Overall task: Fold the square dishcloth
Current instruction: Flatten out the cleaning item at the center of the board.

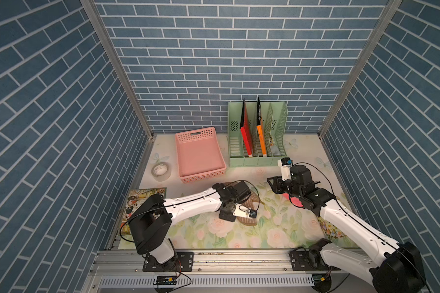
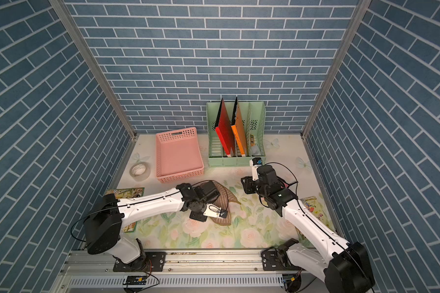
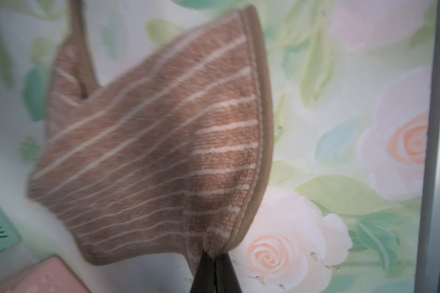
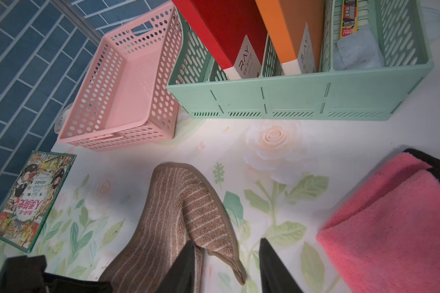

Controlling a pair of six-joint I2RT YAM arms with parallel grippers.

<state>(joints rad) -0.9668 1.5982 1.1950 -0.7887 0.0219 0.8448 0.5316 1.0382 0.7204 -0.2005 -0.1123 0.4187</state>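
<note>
The square dishcloth [image 1: 254, 197] is brown with thin pale stripes and lies bunched at mid-table in both top views [image 2: 227, 195]. My left gripper [image 3: 215, 255] is shut on one hemmed corner of the dishcloth [image 3: 163, 142], which spreads away from the fingertips. From above, the left wrist hides the pinch. My right gripper [image 4: 226, 243] stands open to the right of the dishcloth [image 4: 173, 215]. One dark finger [image 4: 186, 263] overlaps the cloth's edge in its wrist view. A loose corner shows between the fingers, ungripped. The right gripper [image 1: 273, 185] hovers near the cloth's right end.
A pink fleece cloth [image 4: 391, 228] lies under the right arm. A pink perforated basket [image 1: 200, 154] and a green file rack [image 1: 257, 157] holding red and orange folders stand at the back. A tape roll [image 1: 160, 171] and a picture book [image 1: 142, 203] lie at the left.
</note>
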